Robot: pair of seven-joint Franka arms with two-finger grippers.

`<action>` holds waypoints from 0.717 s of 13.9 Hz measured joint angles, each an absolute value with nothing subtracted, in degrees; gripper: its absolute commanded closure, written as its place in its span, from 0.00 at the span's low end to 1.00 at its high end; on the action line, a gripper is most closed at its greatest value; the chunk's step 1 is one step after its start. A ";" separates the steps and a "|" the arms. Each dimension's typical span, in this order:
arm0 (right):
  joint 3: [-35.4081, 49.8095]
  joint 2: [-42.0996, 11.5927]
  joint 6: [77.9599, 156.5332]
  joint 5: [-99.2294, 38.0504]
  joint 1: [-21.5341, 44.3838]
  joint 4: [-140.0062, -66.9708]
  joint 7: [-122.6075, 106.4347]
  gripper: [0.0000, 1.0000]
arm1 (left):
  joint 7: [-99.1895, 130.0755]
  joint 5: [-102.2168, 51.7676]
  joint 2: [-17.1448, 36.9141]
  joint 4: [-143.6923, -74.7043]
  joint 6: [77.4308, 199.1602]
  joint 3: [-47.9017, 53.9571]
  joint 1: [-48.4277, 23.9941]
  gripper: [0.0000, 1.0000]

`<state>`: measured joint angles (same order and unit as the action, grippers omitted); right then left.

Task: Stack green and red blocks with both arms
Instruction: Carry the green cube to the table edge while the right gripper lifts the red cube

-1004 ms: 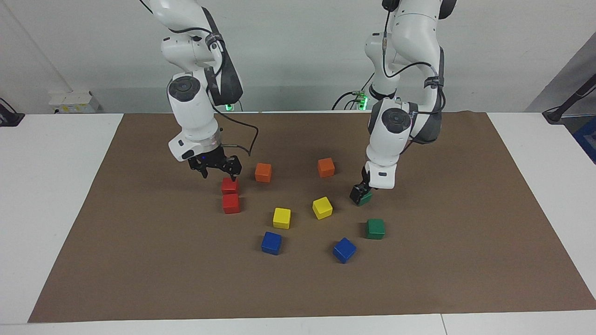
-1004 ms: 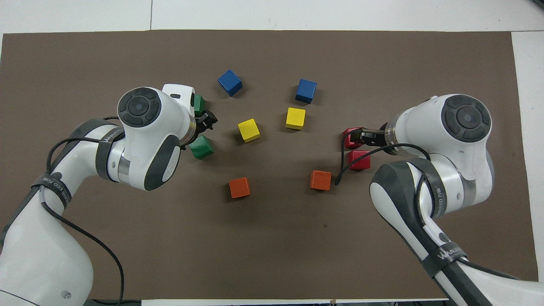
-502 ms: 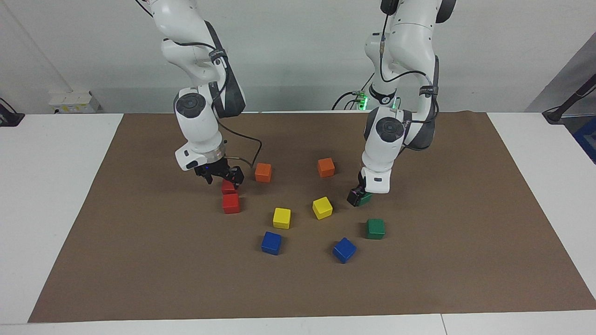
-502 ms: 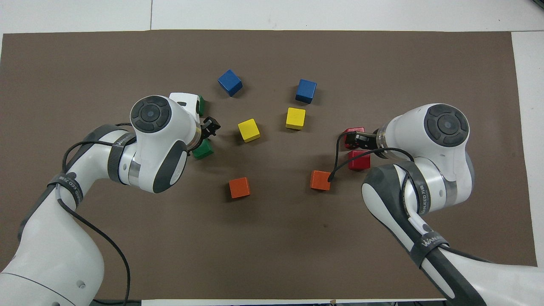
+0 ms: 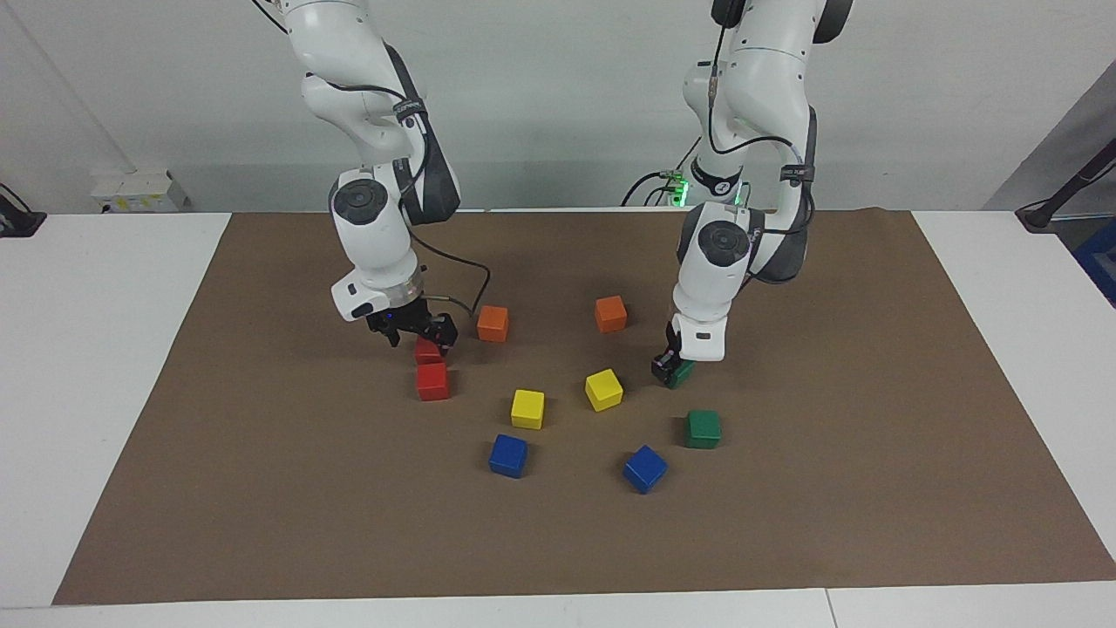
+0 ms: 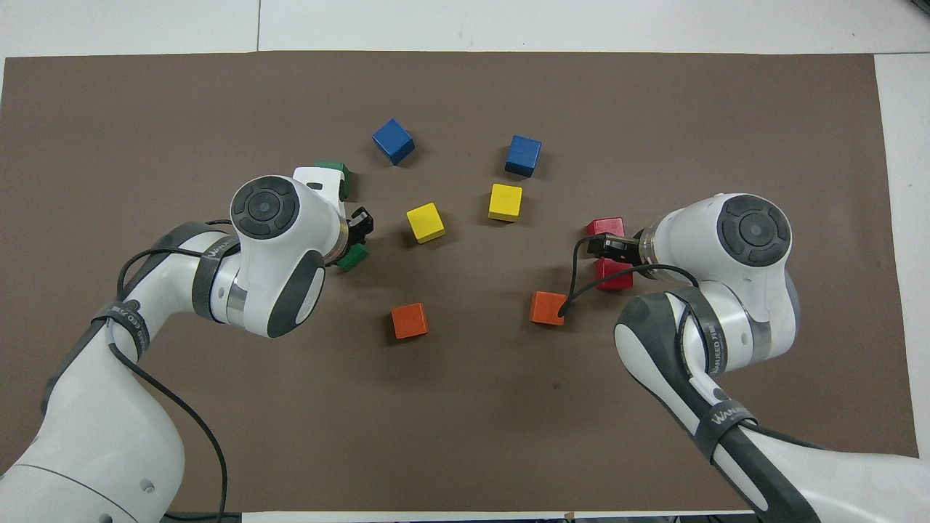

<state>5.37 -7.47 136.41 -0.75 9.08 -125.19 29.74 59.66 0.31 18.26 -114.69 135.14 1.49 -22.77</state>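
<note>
Left end effector (image 5: 670, 370), glossy green cube (image 5: 681, 373)

The left end effector (image 6: 357, 226) sits down on a green block (image 6: 354, 256); the right end effector (image 6: 603, 247) hovers over the nearer red block (image 6: 614, 274), just beside the other red block (image 6: 606, 226).

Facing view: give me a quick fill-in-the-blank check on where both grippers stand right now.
1. The left gripper is shut on a ____ block.
2. The right gripper is above the ____ block nearer to the robots.
3. The right gripper's fingers are ____.
4. Untouched cubes include two orange, two yellow and two ____.

Missing words: green; red; open; blue
</note>
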 measured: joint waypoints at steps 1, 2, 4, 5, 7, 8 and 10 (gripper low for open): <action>5.38 -7.49 137.53 -0.75 9.52 -125.88 29.74 0.00 | 59.66 0.31 18.26 -114.68 135.15 1.45 -22.77 1.00; 5.39 -7.53 138.54 -0.75 9.94 -126.54 29.74 0.00 | 59.66 0.31 18.25 -114.66 135.18 1.32 -22.77 1.00; 5.39 -7.64 139.56 -0.75 10.35 -127.33 29.74 0.00 | 59.51 0.32 18.12 -114.35 135.22 0.76 -22.69 1.00; 5.39 -7.67 139.73 -0.75 10.35 -127.51 29.74 0.00 | 58.50 0.42 17.80 -114.09 135.14 0.49 -22.19 1.00; 5.39 -7.80 139.93 -0.75 10.35 -127.77 29.69 0.00 | 51.73 0.54 16.04 -113.67 133.65 0.19 -19.61 1.00; 5.39 -7.92 140.57 -0.75 10.35 -128.04 29.49 0.00 | 46.04 0.61 14.61 -113.52 131.92 0.11 -17.34 1.00; 5.39 -8.19 142.17 -0.75 10.35 -129.16 28.64 0.02 | 33.27 0.63 11.66 -113.54 129.06 -0.11 -11.57 1.00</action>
<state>5.39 -8.19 142.17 -0.75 10.35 -129.16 28.64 33.27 0.63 11.66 -113.54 129.06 -0.11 -11.57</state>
